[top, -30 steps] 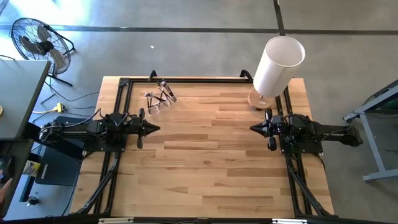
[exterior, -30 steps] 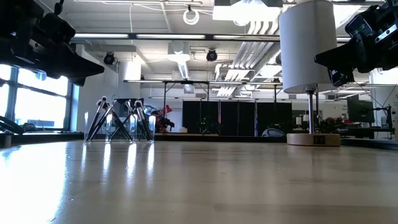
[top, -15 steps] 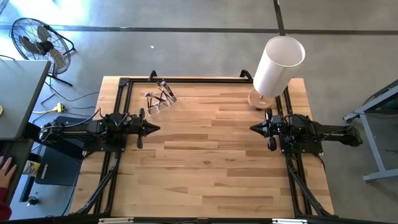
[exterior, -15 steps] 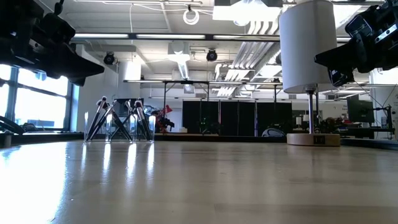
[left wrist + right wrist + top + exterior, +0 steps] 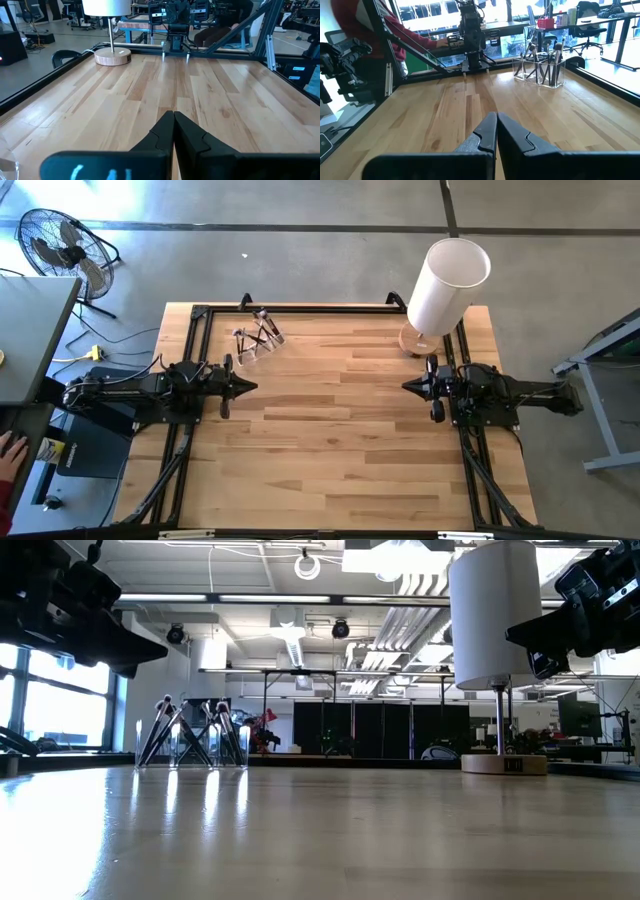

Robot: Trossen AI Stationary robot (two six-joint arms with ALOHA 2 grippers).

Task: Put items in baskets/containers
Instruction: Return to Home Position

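The makeup brushes [image 5: 260, 332] stand leaning inside the clear plastic holder [image 5: 253, 343] near the table's far left corner; in the low view the brushes [image 5: 190, 730] lean crossed in the holder [image 5: 192, 745], and the right wrist view shows the holder [image 5: 539, 67] with brushes upright. My left gripper [image 5: 252, 387] hovers shut at the table's left side, nearer than the holder. My right gripper [image 5: 407, 386] hovers shut at the right side. Both grippers [image 5: 173, 116] [image 5: 496, 116] hold nothing.
A tall white cylinder [image 5: 447, 283] on a round wooden base [image 5: 418, 340] stands at the far right corner. A black metal frame [image 5: 300, 308] runs along the table's edges. A person's hand [image 5: 10, 448] shows off the table's left. The wooden table [image 5: 330, 450] lies open between the arms.
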